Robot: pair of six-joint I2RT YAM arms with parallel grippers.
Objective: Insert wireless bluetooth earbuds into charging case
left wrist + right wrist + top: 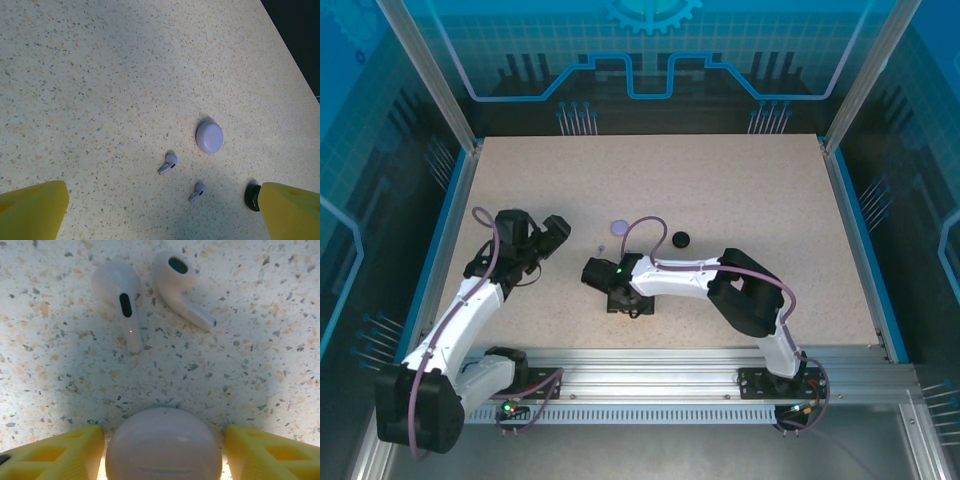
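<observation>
Between the fingers of my right claw (pixel 162 436) sits the round pink case (pixel 163 452), one finger on each side, so close I can't tell if they're pinching it. The two pink earbuds (pixel 117 290) lie on the table (pixel 250 370) just beyond, stems pointing back toward me.

Top view evenly lit; wrist views patchy.
In my right wrist view a soft shadow pools mid-frame on the table (pixel 250 365), the near pale case (pixel 163 445) and my right fingers (pixel 55 455) are blurred; left wrist view dims toward bottom.
</observation>
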